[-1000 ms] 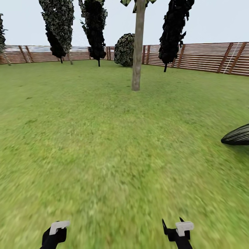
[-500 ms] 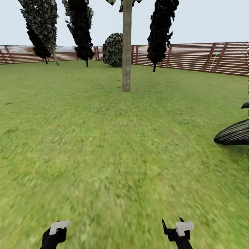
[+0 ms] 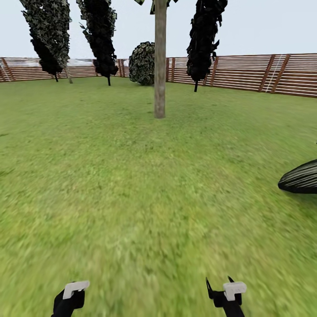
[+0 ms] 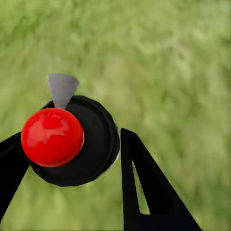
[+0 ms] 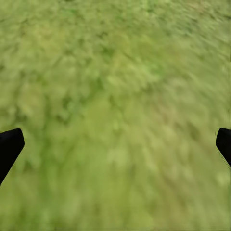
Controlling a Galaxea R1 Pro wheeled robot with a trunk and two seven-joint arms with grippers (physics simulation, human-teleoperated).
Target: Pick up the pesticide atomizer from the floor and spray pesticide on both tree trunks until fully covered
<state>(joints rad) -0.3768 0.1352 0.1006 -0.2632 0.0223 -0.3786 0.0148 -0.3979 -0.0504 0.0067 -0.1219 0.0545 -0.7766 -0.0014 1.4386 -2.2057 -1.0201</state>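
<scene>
Red-capped atomizer between left gripper fingers

The lawn reads as rough, matt grass, mottled green and yellowish. The tree trunk has pale grey-brown bark, matt and lightly mottled. The fence is brown wood in horizontal slats. In the left wrist view the atomizer has a glossy red ball top, smooth with bright highlights, on a matt black ribbed disc. The fingers beside it look like smooth matt black plastic. A dark striped leaf shows a slight sheen
</scene>
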